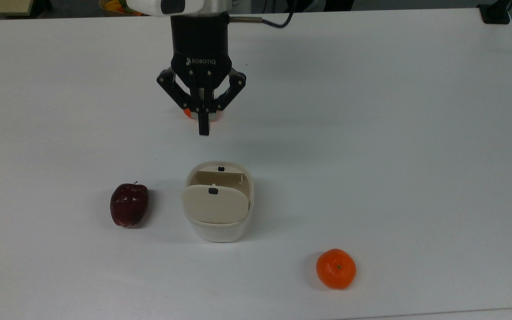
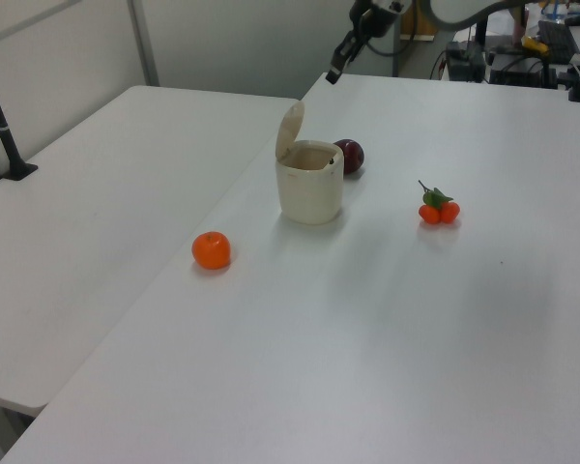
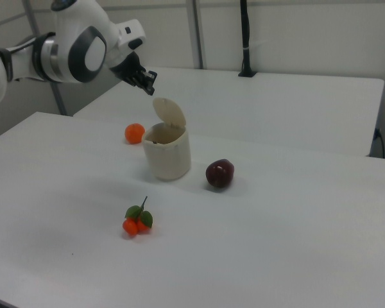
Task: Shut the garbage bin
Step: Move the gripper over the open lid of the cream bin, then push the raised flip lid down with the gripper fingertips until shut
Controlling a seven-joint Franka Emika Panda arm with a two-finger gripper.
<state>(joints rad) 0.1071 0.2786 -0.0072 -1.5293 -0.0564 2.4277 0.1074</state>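
The cream-white garbage bin point(image 1: 218, 234) stands mid-table with its beige lid point(image 1: 215, 205) hinged up and open; a small black tab marks the lid. In the left view the bin point(image 2: 310, 188) shows its lid point(image 2: 289, 130) tilted up on the left view's left side. The right view has the bin point(image 3: 168, 154) with the lid point(image 3: 170, 113) raised behind it. My gripper point(image 1: 203, 128) hangs shut above the table, short of the bin toward the top view's top. It appears high above the bin in the left view point(image 2: 334, 73) and close above the lid in the right view point(image 3: 149, 83).
A dark red apple point(image 1: 129, 205) lies on the top view's left of the bin. An orange point(image 1: 336, 268) sits toward the top view's lower right. A cluster of small oranges with leaves point(image 2: 439, 208) lies under my gripper in the top view. A black post point(image 2: 4, 121) stands on the adjoining table.
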